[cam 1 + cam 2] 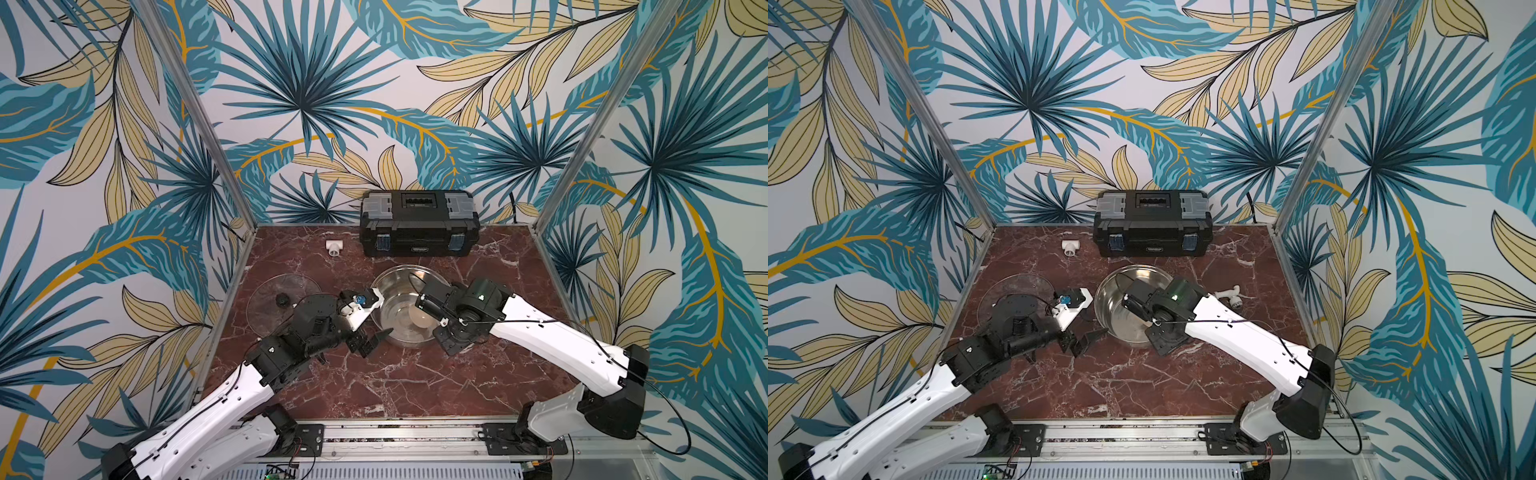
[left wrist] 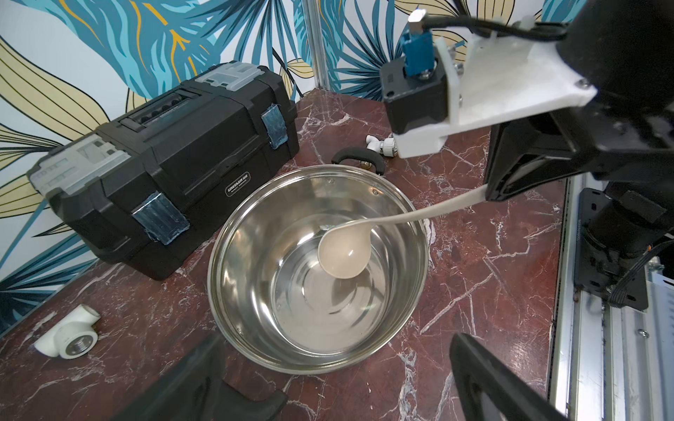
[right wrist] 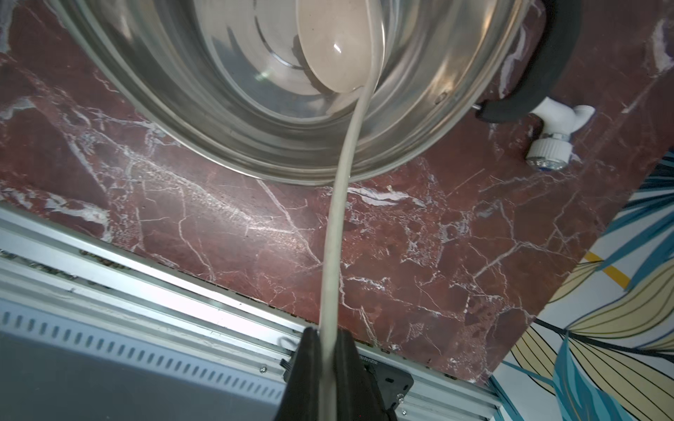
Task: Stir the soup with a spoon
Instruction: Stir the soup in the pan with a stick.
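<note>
Stirring is judged in hand: the cream plastic spoon [image 2: 344,253] is set with its round bowl inside the shiny steel pot [image 2: 248,255], its thin curved handle pinched by the right gripper [image 3: 326,339]. A circular sweep is called for next. The left gripper [image 1: 376,338] is spread wide, empty, beside the pot.

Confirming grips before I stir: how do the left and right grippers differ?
The left gripper is open and empty; the right gripper is shut on the spoon handle. The left gripper sits beside the pot, outside its rim; the right gripper holds the spoon's bowl down inside the pot. Both are close to the pot.
</note>
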Controlling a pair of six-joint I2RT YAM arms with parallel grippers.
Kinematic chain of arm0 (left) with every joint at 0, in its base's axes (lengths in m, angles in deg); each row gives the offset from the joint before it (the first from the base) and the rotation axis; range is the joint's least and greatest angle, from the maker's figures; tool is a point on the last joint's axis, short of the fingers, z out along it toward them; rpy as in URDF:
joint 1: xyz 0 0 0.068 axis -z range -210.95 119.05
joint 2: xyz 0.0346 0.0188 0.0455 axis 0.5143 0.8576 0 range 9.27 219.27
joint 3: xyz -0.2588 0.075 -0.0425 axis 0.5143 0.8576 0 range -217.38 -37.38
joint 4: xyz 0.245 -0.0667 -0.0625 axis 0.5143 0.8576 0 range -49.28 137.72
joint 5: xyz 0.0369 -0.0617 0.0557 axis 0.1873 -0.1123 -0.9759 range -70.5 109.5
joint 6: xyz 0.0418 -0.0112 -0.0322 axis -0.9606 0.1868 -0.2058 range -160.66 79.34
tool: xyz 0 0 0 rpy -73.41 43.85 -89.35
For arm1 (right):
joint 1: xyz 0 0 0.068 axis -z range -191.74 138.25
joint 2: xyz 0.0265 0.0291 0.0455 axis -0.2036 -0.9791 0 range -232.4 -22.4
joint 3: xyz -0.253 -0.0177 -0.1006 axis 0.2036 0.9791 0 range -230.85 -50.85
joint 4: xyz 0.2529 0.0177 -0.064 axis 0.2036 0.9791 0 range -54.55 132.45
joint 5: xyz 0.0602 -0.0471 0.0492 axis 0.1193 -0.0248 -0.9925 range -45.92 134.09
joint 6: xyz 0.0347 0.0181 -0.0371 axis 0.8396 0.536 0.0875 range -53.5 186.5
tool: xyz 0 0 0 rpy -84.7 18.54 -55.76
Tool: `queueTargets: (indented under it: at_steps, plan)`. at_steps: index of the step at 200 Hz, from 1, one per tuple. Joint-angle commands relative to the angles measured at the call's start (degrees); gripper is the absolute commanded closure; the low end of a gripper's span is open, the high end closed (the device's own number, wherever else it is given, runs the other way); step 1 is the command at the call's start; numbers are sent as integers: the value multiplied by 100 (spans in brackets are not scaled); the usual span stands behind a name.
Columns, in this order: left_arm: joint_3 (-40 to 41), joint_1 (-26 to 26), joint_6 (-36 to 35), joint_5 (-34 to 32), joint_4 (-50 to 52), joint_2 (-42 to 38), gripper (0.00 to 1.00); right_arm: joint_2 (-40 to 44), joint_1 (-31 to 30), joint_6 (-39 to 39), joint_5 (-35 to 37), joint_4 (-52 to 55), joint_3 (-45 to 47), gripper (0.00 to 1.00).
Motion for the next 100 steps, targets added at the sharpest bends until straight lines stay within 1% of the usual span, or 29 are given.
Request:
queueTargets:
  at_steps: [1,48,72,100]
  plan:
    - [113,27,-45,40,-138,16,0,-47,150,126,612,220,91,100]
    - [120,60,-38,22,-138,21,0,-387,361,-215,825,-360,-207,100]
    - [127,66,-44,27,-141,37,0,-684,354,-377,680,-678,-512,100]
    - [112,72,-48,10,-120,49,0,-985,351,-444,225,-925,-822,100]
